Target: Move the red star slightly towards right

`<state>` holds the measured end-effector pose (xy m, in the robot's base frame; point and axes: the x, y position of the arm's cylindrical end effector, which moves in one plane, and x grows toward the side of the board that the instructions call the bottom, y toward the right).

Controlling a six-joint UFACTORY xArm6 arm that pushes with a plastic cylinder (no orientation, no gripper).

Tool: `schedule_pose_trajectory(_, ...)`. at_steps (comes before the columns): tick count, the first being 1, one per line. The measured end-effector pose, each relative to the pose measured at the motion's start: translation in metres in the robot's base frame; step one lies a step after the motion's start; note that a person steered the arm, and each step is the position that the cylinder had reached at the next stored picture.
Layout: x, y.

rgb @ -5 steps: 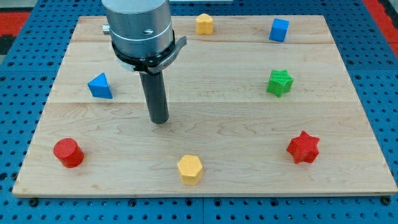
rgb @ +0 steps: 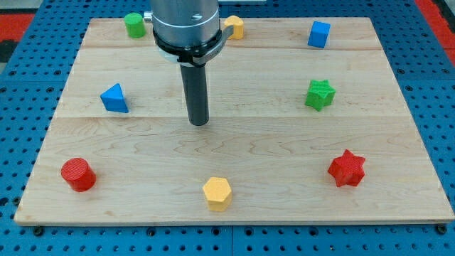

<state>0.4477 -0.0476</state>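
Observation:
The red star (rgb: 347, 168) lies near the board's lower right. My tip (rgb: 199, 122) rests on the wooden board (rgb: 256, 142) near its middle, far to the left of the red star and a little above it in the view. Nothing touches the star. The arm's grey body hangs over the board's top middle.
A green star (rgb: 320, 94) sits above the red star. A blue cube (rgb: 319, 33) is at top right, a yellow heart (rgb: 235, 27) at top centre, partly hidden by the arm. A green cylinder (rgb: 133, 24), blue triangle (rgb: 114, 98), red cylinder (rgb: 77, 174) and yellow hexagon (rgb: 217, 193) also lie about.
My tip has moved right and a little towards the view's top. The arm's shift uncovered the green cylinder at top left. No block has moved.

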Motion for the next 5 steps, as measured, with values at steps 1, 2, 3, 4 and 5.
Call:
schedule_pose_trajectory(1, -0.006, -0.001)
schedule_pose_trajectory(2, -0.015, -0.002)
schedule_pose_trajectory(3, -0.016, -0.001)
schedule_pose_trajectory(4, -0.02, 0.014)
schedule_pose_trajectory(5, -0.056, 0.031)
